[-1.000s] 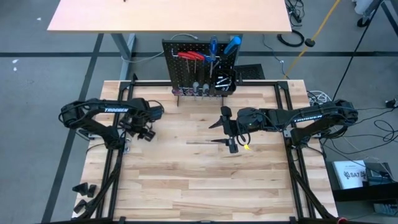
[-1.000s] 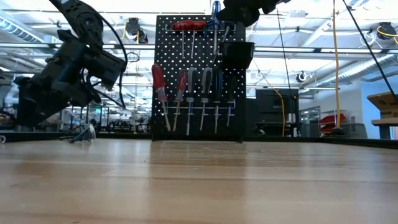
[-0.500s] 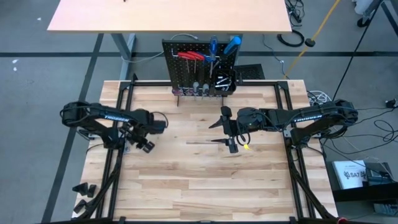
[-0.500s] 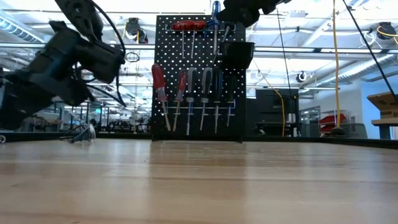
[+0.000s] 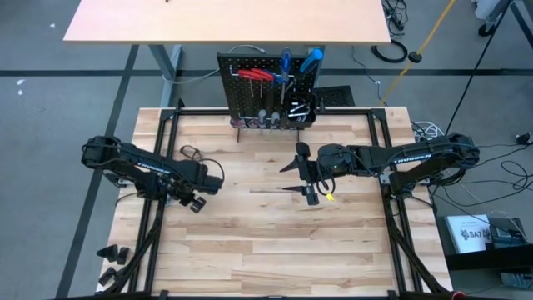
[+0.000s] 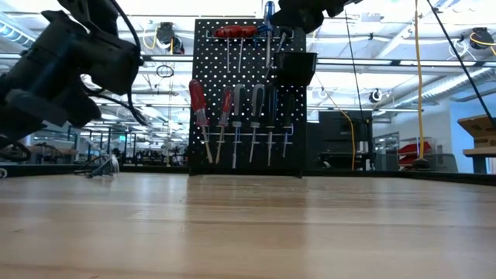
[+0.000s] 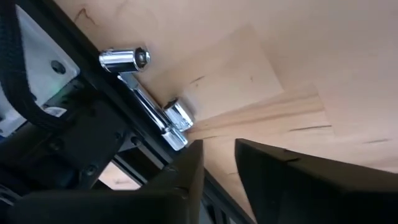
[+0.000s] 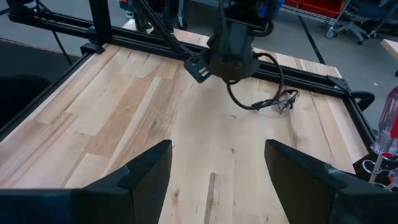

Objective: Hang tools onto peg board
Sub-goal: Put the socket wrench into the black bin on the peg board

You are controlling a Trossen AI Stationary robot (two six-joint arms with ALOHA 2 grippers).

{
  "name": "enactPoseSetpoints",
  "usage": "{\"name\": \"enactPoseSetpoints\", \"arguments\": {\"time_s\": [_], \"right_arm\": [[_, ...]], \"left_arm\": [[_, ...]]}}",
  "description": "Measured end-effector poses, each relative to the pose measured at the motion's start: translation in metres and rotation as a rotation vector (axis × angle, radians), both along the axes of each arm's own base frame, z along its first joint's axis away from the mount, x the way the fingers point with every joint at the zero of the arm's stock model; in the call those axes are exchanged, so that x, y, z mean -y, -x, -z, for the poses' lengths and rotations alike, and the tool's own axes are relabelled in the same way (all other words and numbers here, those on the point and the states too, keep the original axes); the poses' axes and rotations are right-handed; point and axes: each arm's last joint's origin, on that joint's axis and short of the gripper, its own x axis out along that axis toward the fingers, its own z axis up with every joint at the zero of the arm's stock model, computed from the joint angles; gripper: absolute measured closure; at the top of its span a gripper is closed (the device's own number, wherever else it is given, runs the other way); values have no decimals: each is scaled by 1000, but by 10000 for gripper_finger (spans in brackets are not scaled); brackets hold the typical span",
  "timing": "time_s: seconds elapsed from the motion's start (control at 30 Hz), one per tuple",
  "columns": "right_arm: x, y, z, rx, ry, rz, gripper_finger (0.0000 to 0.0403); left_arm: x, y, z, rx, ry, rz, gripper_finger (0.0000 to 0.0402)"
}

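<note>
Silver socket wrench [image 7: 149, 99] only in left wrist view | left gripper [image 7: 217, 163] narrowly parted, empty | right gripper [image 8: 217, 163] spread wide

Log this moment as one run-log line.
left pincer: open, low, near silver metal piece | right pincer: open, empty, mid-table | peg board: tools hung

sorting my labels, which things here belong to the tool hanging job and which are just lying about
Job: peg board, hung screwdrivers, red-handled hex keys, left gripper, right gripper.
Lying about: glasses on the tabletop, tan table behind, yellow floor cable.
</note>
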Motion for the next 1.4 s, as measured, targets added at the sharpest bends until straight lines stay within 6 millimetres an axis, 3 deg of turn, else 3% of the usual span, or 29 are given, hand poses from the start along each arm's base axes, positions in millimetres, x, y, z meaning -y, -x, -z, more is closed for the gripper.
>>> {"name": "enactPoseSetpoints", "arguments": {"time_s": [0.2,0.53,0.9,1.13,1.4], "right_arm": [[0,0,0,-1,2,-1,154],[0,0,0,-1,3,-1,154],[0,0,0,2,3,-1,154],[0,0,0,2,3,-1,154],[0,0,0,0,1,-1,154]], "left_arm": [[13,1,0,-6,-65,18,391],[44,5,15,-73,-318,65,399],[61,13,37,-408,-496,156,401],[67,9,55,-409,-459,175,401],[67,10,59,-388,-456,174,401]]}}
